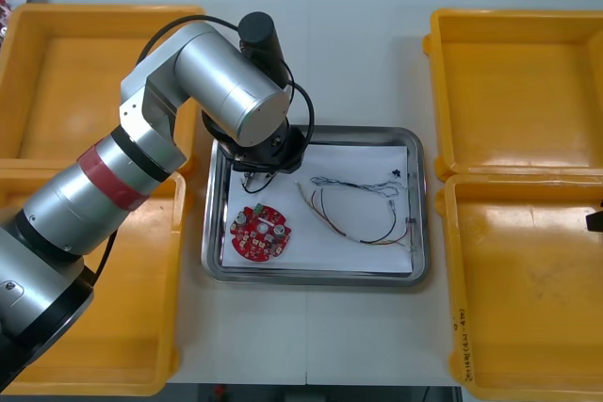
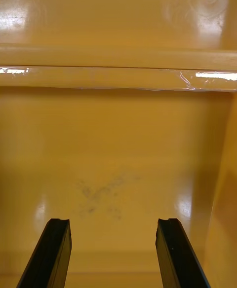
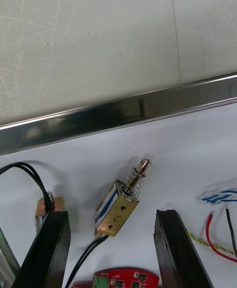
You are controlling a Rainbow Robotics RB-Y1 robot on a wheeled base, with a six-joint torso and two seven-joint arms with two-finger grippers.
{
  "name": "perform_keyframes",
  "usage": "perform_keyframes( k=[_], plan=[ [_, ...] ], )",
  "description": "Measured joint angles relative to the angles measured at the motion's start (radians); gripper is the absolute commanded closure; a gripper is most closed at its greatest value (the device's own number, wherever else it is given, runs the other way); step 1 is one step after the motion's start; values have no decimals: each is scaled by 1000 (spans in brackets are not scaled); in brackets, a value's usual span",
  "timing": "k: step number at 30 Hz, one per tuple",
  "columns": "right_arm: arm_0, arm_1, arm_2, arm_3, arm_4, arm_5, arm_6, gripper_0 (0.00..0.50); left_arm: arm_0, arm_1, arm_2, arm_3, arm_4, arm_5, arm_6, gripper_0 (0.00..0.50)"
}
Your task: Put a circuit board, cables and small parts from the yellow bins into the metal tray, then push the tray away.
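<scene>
- Circuit board (image 1: pixel 259 233), round and red: lying flat on the white lining of the metal tray (image 1: pixel 311 278), toward its near left corner.
- Left gripper (image 3: pixel 112 213): hovering low over the tray's far left part with fingers (image 3: pixel 57 238) spread wide, gripping nothing. Judging by this, the spread is giving clearance so that lifting away is not dragging anything along.
- Small metal part (image 3: pixel 121 203), brass-coloured with a spring at one end: resting on the lining between those fingers, touching neither, its black leads trailing toward the board.
- Second small metal part (image 3: pixel 47 203): sitting just beside one finger, black cable (image 3: pixel 29 172) running from it.
- Twisted blue and white cable (image 3: pixel 219 197) and red and yellow cable (image 1: pixel 358 223): lying loose in the tray's right half, apart from the board.
- Right gripper (image 2: pixel 113 221): waiting wide open and empty above the right near yellow bin (image 2: pixel 118 160).
- Yellow bins (image 1: pixel 513 91): showing bare floors wherever visible, so loading is seeming near done and the push not yet started.
</scene>
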Motion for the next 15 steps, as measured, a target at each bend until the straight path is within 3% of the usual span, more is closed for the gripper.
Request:
perform_keyframes(
  k=[7,15],
  plan=[
    [0,0,-7,0,-3,0,0,0,0,3,53,-106,-1,129,13,0],
    [0,0,-7,-2,-30,0,0,0,0,44,199,-239,40,305,13,0]
  ],
)
